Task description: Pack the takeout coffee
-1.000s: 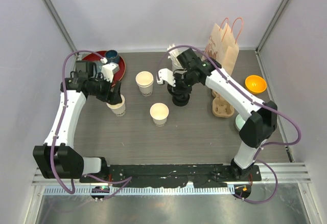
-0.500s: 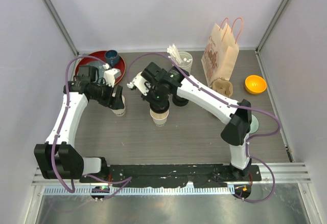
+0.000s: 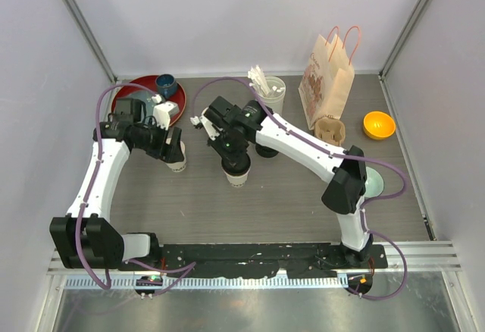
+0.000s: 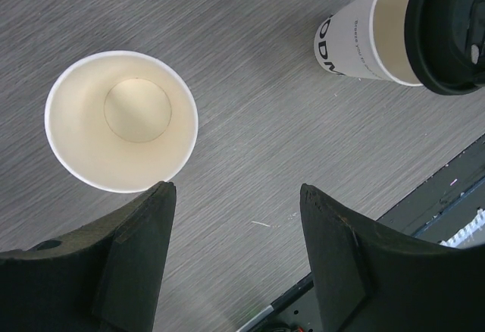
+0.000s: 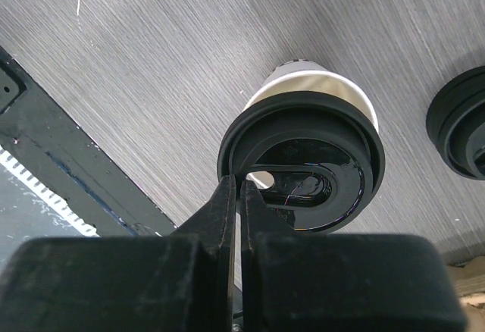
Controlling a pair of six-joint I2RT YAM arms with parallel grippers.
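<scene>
- One black lid (image 5: 303, 169), clenched in the right gripper (image 5: 241, 186), has moved from beside the cup carrier (image 3: 330, 129) to over a cup (image 5: 303, 80) farther left.
- Left gripper (image 4: 235, 192) stays released.

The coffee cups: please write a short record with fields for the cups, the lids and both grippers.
right cup: upright, mouth partly covered
lid: black, over the right cup, seems not fully seated
right gripper: shut on the lid's rim
left cup: upright, empty, uncovered
left gripper: open, holds nothing, beside the left cup
spare lids: black stack, apart from the cups
</scene>
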